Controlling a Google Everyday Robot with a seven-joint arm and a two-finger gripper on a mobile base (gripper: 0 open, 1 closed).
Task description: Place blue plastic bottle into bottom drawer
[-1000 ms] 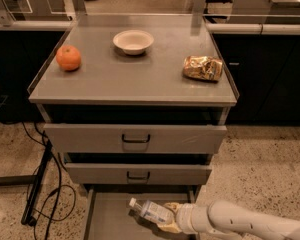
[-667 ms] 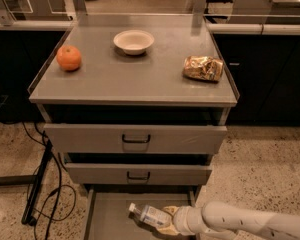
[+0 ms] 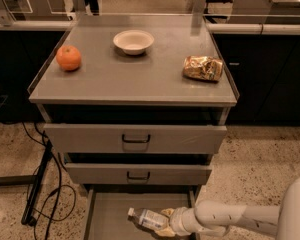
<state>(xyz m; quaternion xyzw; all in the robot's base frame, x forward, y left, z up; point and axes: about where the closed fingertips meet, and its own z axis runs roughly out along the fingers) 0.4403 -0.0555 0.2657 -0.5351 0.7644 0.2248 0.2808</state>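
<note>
Here's the grey bench (image 3: 140, 79), the biggest thing in sight, with its flat top filling the upper half of the view. Stacked beneath that top are the dark-handled top drawer (image 3: 90, 138) and middle drawer (image 3: 100, 174). Lower down, the bottom drawer (image 3: 109, 210) is pulled out toward us, its plain grey floor on show. Coming in from the lower right is the pale arm (image 3: 240, 218), reaching leftward over that open tray. On the bench, a white bowl (image 3: 133, 41) sits near the back centre, a crinkled golden snack bag (image 3: 203, 68) lies well apart to the right, and an orange (image 3: 69, 58) rests off to the left edge. Black cables (image 3: 44, 194) trail on the speckled floor left of the cabinet. Now the action: the gripper (image 3: 163, 222) is down inside the bottom drawer, right of its middle. Its yellowish fingers (image 3: 166, 213) are clamped on the blue plastic bottle (image 3: 146, 218), one finger above and one below the bottle's base end. The bottle lies tilted, nearly on its side, with its white cap pointing left and up, away from the fingers. Whether it touches the drawer floor or hangs just over it, I cannot tell.
</note>
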